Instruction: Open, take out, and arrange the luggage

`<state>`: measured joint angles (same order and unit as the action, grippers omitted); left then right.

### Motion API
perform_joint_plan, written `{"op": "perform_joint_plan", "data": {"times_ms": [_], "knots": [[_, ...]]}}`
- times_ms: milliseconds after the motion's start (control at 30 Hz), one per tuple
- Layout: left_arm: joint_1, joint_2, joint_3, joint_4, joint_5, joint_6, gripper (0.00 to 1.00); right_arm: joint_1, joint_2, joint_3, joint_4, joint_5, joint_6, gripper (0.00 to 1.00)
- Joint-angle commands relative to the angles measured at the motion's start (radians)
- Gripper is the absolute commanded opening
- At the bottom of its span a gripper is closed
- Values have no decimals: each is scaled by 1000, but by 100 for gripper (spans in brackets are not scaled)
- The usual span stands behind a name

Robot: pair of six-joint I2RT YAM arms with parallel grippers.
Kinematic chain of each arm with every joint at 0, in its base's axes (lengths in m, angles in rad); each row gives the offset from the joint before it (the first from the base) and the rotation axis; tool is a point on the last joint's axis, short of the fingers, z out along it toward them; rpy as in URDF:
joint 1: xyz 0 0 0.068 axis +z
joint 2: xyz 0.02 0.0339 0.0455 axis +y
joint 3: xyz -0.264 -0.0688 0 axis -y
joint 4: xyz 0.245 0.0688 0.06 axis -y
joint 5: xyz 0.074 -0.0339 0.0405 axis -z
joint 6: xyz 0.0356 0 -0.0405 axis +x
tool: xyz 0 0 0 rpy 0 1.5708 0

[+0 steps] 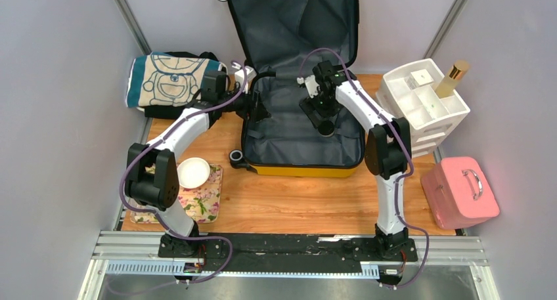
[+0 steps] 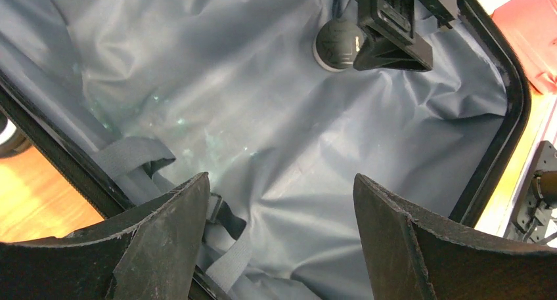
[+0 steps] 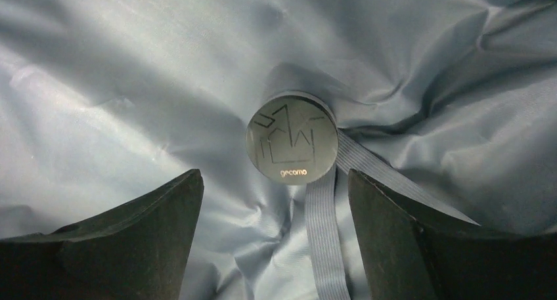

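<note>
- Luggage (image 1: pixel 282 134) lies open at the far middle of the wooden tabletop (image 1: pixel 295 201). The lower half is flat and the lid stands up against the back wall.
- From the top view you only see a thin strip of smooth yellow hard shell along the near edge, with black zipper trim around the rim and a black wheel (image 1: pixel 236 157) at the near-left corner.
- The inside is all dark grey fabric lining, slightly shiny and really crumpled, with folds everywhere.
- My left jaws are spread wide with nothing between them, sitting at the luggage's left rim and pointing across the lining. A flat grey webbing strap (image 2: pixel 131 157) lies just ahead of them.
- My right jaws are wide open too, hanging inside the lower half right over a round disc (image 3: pixel 292 146).
- That disc is dark grey and flat-faced, with thin angular lines on it and "gecomo" lettering. Ribbed strap (image 3: pixel 323 241) runs out from under it. The tips hang clear of the lining.
- Both sets of jaws are black wedges with rough, scuffed edges.
- Off to the right is a white plastic drawer organizer (image 1: pixel 427 106) with a gold-capped bottle (image 1: pixel 453 77) in it, and a small pink case (image 1: pixel 460 192) with a metal handle.
- On the left, a white bowl (image 1: pixel 194 172) sits on a floral mat (image 1: pixel 209 203).
</note>
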<state>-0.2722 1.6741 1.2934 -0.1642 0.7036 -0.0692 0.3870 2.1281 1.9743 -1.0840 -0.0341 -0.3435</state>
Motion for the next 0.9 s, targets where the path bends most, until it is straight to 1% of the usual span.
{"op": "perform_joint_plan", "data": {"times_ms": [0, 100, 300, 500, 867], "knots": [[7, -62, -15, -11, -30, -21, 88, 1, 33, 17, 59, 33, 89, 86], [7, -83, -52, 23, -42, -34, 88, 0, 62, 11, 75, 92, 104, 86], [8, -99, -83, 54, -42, -44, 88, 3, 90, -28, 105, 151, 146, 86], [11, -103, -103, 75, -47, -55, 88, 3, 87, -103, 139, 157, 149, 85], [13, -94, -108, 97, -36, -64, 88, 3, 98, -97, 154, 172, 161, 82]]}}
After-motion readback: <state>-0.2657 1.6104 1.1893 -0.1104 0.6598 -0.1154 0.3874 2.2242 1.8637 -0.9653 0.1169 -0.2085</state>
